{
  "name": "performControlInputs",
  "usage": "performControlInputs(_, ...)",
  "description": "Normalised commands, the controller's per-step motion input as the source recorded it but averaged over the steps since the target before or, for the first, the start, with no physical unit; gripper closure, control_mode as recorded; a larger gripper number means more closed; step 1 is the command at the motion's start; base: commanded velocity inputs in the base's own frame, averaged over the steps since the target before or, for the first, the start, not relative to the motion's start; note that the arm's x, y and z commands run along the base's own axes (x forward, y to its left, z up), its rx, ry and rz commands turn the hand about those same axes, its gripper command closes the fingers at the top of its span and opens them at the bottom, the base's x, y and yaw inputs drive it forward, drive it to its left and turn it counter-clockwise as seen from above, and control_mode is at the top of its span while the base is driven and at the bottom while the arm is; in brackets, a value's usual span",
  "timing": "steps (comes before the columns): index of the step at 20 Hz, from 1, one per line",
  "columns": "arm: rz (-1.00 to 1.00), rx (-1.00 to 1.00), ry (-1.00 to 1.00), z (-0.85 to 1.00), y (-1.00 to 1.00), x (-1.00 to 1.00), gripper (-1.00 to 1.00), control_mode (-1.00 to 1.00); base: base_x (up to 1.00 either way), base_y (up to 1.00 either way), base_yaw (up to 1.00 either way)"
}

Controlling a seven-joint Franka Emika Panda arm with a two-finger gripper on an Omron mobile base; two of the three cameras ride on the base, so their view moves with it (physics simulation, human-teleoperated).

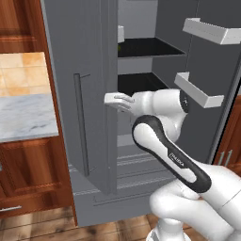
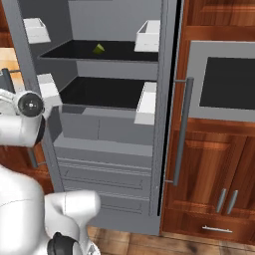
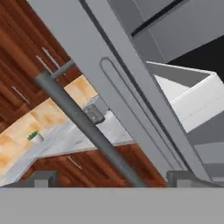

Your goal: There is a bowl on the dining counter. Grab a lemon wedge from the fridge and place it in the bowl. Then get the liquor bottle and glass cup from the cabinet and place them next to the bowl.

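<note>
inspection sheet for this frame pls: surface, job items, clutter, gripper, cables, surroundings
Surface: black upper fridge shelf bears the wedge; black lower shelf below it.
Job's things: small yellow-green lemon wedge sits on the upper shelf, untouched. Bowl, bottle, cup: nothing seen.
Clutter: white door bins on the open grey fridge doors; contents not visible.
Grippers: gripper near the left door's grey bar handle; the handle is not between the jaws, which stand apart, not closed on it.
Cables: nothing seen.
Surroundings: brown wooden cabinets, grey marble counter, tan tiled wall, built-in oven, wood floor.
</note>
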Motion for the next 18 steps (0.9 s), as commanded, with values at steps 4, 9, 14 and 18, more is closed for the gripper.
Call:
performControlInputs(4,0.0,0.2,0.16,0.31,-0.66,0.54,-1.0,-1.0,0.0,0.0,0.0)
performControlInputs(9,-0.05,0.21,0.2,0.33,-0.4,0.71,-1.0,-1.0,0.0,0.0,0.0)
performControlInputs(14,-0.04,0.2,0.28,0.2,-0.05,0.72,-1.0,-1.0,0.0,0.0,0.0)
performControlInputs(18,0.0,0.18,0.26,0.0,0.18,0.78,-1.0,-1.0,0.0,0.0,0.0)
